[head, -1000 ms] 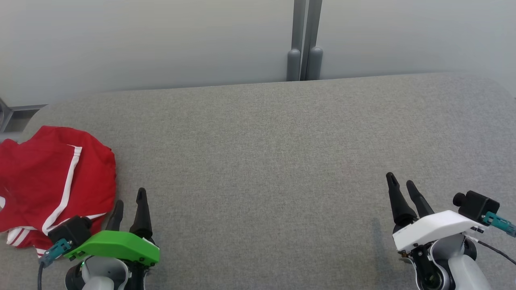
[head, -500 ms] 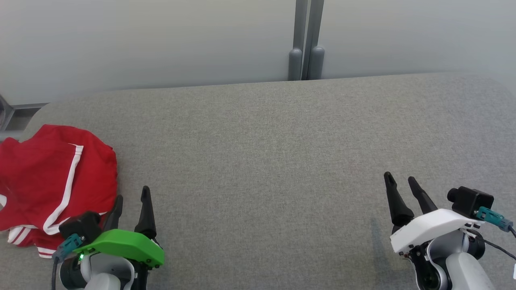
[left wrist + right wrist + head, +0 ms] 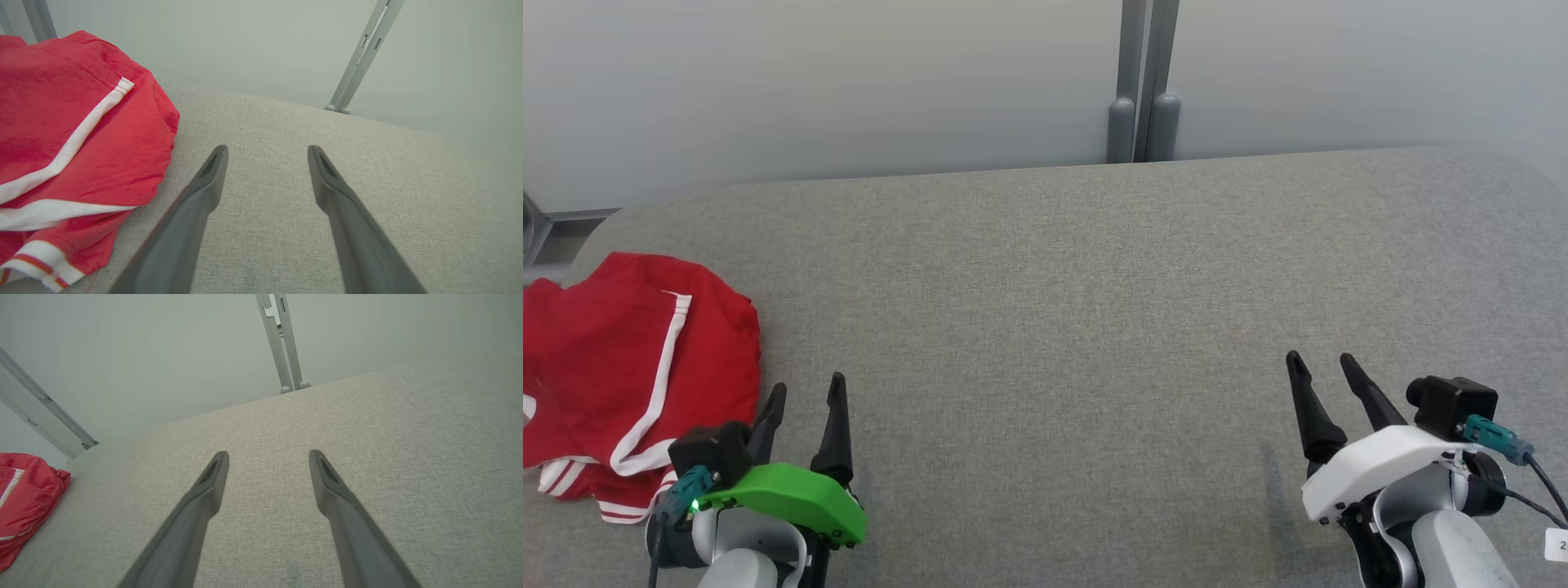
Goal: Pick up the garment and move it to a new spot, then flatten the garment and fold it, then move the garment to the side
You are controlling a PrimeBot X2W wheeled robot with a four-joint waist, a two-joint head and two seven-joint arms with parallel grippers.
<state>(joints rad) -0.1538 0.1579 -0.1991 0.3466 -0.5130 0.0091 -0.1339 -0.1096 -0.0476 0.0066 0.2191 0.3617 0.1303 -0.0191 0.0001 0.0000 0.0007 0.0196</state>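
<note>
Head view: crumpled red garment (image 3: 621,359) lies untouched at the left end of the grey table (image 3: 1054,286); left tool (image 3: 808,384) hovers just beside it, fingers spread; right tool (image 3: 1319,359), likewise spread, sits well apart; pickup not yet begun, so the left tool must likely reach leftward and pinch cloth.

You have the garment (image 3: 596,351) red, white-striped. Your counter (image 3: 1094,327) reads heathered grey. Wall (image 3: 849,82) behind: plain pale grey.
</note>
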